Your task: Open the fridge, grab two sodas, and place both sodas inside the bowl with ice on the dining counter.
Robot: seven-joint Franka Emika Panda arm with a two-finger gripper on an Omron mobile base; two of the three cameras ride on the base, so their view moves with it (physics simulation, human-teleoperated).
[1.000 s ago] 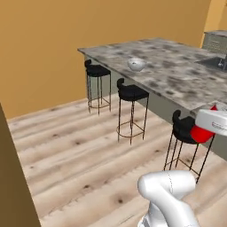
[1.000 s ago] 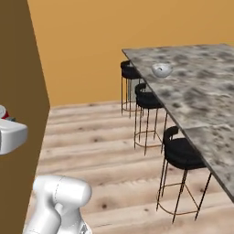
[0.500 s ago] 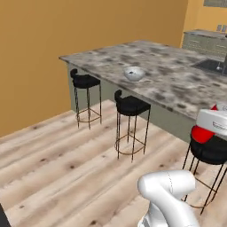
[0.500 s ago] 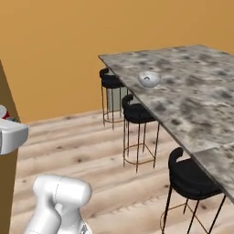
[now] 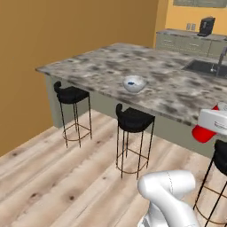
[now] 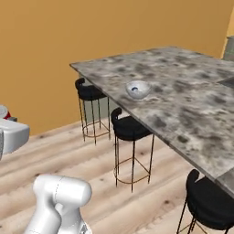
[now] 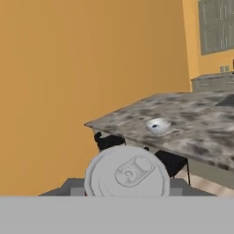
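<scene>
Mottled granite bench [image 5: 173, 91] under orange walls, bowl with ice [image 5: 134, 84] near its stool-side edge, black stools [image 5: 133, 119] on plank floor. Tool [image 5: 213, 125] clenched on red soda [image 5: 204, 132].

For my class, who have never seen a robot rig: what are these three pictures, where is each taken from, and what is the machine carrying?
This is a simulated kitchen. The machine is a white robot arm on a driving base. Two cameras ride on the base, behind the arm to its left and right; the third sits on the hand. The granite dining counter has black bar stools alongside and a pale bowl on top, with something blue inside. The gripper holds a red soda can; the hand view shows the can's silver top close up.
</scene>
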